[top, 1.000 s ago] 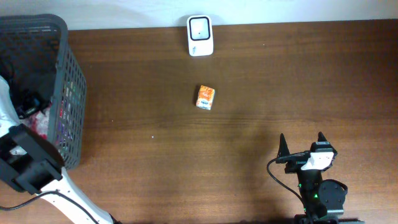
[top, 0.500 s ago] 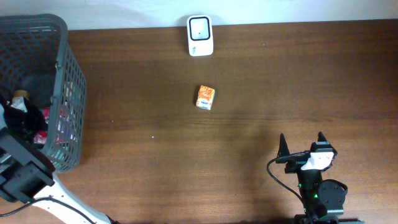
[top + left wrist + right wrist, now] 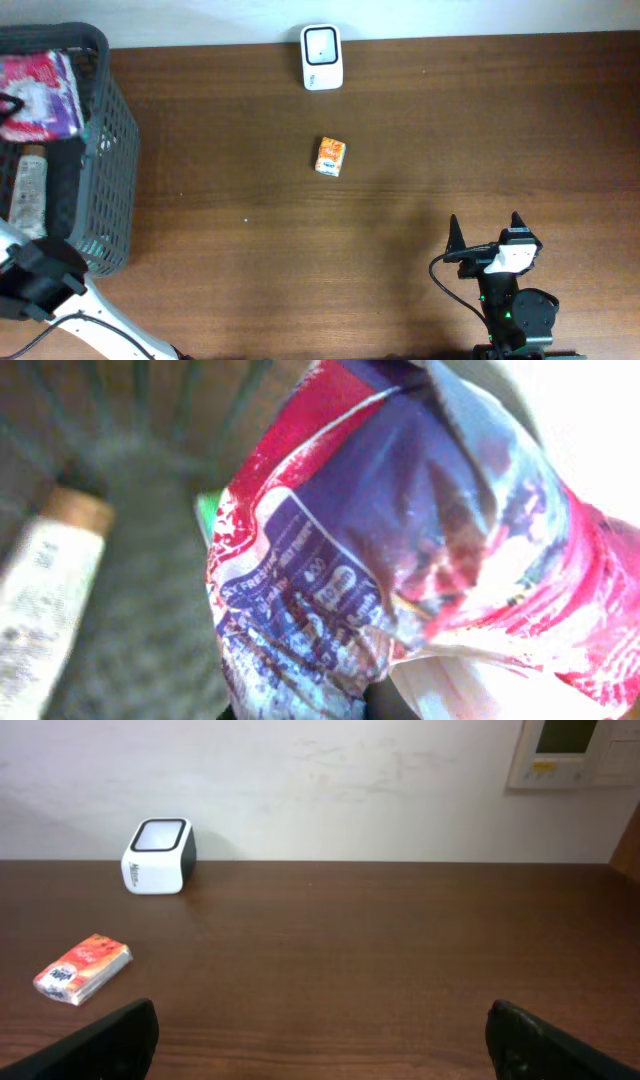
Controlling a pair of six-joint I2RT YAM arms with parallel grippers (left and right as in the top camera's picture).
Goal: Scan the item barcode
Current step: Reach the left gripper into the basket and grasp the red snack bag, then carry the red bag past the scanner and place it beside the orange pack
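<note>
- The red-and-purple packet point(image 3: 38, 82) hangs above the far end of the gray basket point(image 3: 112, 150), overlapping its rim, pinched by the left gripper point(image 3: 300, 712).
- A bottle point(image 3: 27, 190) lies in the basket.
- The white scanner point(image 3: 322, 57) stands at the counter's point(image 3: 450, 120) far edge.
- The right gripper point(image 3: 320, 1020) is spread wide, empty.

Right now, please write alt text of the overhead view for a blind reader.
An orange packet lies in the middle of the wooden table, apart from a white scanner at the far edge. The left gripper holds a red-and-purple bag above a grey basket at left; the right gripper stands open at the near edge.
</note>
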